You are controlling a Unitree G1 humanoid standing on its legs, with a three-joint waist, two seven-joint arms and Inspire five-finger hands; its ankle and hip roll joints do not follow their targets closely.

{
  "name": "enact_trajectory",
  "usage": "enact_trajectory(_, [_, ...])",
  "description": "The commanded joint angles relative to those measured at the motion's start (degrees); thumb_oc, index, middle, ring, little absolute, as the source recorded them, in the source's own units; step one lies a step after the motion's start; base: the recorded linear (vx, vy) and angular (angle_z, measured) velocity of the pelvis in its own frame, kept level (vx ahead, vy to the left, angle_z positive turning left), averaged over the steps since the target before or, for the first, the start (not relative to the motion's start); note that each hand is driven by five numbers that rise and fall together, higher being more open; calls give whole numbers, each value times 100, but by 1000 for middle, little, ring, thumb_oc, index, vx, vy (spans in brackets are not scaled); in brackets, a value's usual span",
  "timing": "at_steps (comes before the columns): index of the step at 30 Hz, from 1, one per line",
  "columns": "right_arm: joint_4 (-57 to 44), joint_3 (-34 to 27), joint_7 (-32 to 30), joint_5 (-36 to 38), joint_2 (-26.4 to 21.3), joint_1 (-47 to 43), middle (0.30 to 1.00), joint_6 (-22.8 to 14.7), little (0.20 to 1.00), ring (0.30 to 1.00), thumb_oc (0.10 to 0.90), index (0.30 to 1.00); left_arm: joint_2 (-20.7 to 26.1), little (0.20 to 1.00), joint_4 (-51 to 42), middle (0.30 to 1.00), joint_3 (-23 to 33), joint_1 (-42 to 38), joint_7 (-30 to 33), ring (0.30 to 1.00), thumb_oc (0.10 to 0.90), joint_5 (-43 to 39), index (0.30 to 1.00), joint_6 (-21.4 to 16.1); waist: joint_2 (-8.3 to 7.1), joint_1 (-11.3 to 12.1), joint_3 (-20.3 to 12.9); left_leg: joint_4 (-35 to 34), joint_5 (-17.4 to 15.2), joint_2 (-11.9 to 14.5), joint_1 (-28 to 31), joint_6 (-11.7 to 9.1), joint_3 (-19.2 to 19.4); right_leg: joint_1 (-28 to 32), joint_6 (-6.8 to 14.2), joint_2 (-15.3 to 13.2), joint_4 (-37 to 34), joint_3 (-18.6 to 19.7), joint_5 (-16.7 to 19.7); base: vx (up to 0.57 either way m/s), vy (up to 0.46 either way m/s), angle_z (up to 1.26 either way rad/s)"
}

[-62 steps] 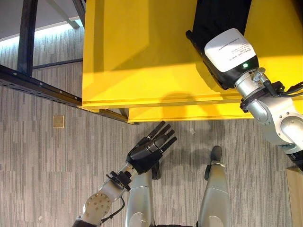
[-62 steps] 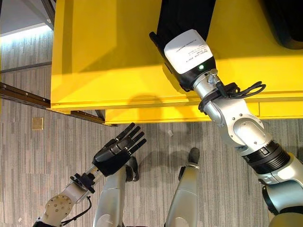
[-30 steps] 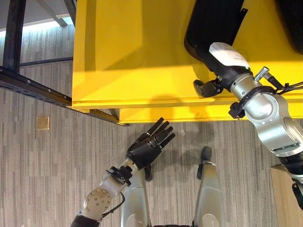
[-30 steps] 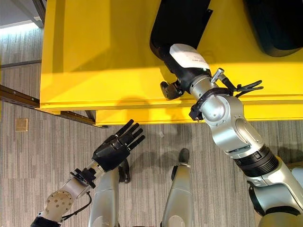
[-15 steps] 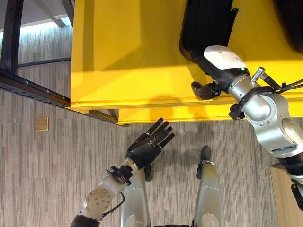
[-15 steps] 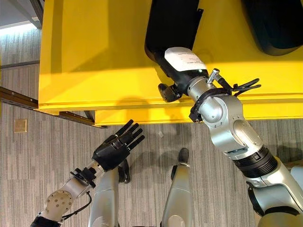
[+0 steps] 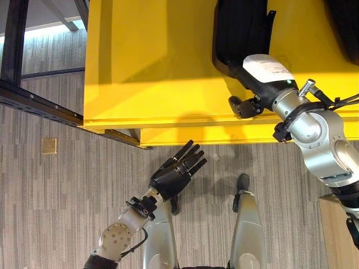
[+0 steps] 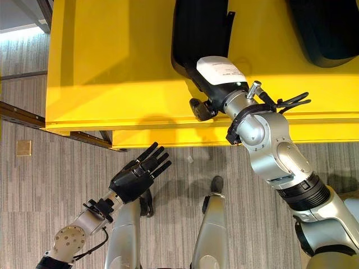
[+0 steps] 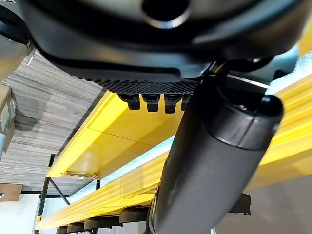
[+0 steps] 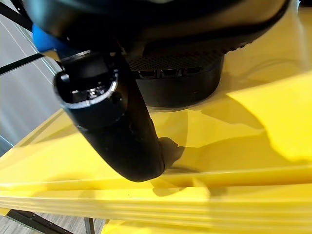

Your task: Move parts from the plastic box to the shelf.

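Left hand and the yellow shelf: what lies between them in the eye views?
Only grey striped floor lies between the open left hand and the yellow shelf's front edge in the left eye view; a small white scrap rests just right of the fingertips.

Bright overhead light, soft shadow across yellow shelf; wrist cams blurry up close.

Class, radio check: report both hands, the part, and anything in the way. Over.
Left hand open, idle over the floor. Right hand at the black part on the yellow shelf; fingers hidden, grip unconfirmed. Second dark part further right. Nothing blocking.
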Motion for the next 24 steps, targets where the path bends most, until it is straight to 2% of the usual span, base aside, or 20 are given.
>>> enact_trajectory(1, [381, -197, 218, -60, -313, 232, 1000, 216, 1000, 1000, 900, 1000, 60, 1000, -1103, 1000, 156, 209, -277, 1000, 900, 1, 1000, 28, 29, 119, -65, -449, -10, -337, 165, 346, 242, 205, -733, 566, 1240, -221, -1388, 0, 0, 0])
enact_trajectory(11, [441, -248, 233, -225, -436, 336, 1000, 229, 1000, 1000, 900, 1000, 60, 1000, -1078, 1000, 225, 237, -328, 1000, 900, 22, 1000, 110, 19, 128, -65, -447, -10, -339, 172, 346, 242, 212, -745, 584, 1270, -232, -1411, 0, 0, 0])
enact_trajectory(17, [629, -353, -390, 337, -367, 290, 1000, 251, 1000, 1000, 900, 1000, 63, 1000, -1057, 1000, 198, 220, -367, 1000, 900, 57, 1000, 79, 28, 133, -65, -445, -7, -346, 160, 351, 233, 208, -755, 593, 1264, -235, -1408, -5, 2, 2])
enact_trajectory(22, [635, -515, -971, 695, -171, 204, 1000, 201, 1000, 1000, 900, 1000, 60, 1000, -1061, 1000, 139, 190, -358, 1000, 900, 7, 1000, 46, 74, 118, -65, -475, -8, -384, 191, 350, 242, 218, -758, 585, 1242, -220, -1403, -7, 20, 0])
enact_trajectory(24, [746, -497, -1175, 864, -21, -2, 1000, 287, 1000, 1000, 900, 1000, 41, 1000, -1040, 1000, 85, 169, -403, 1000, 900, 16, 1000, 6, 104, 134, -65, -510, 1, -400, 213, 348, 248, 231, -762, 575, 1203, -225, -1393, -21, 33, -1])
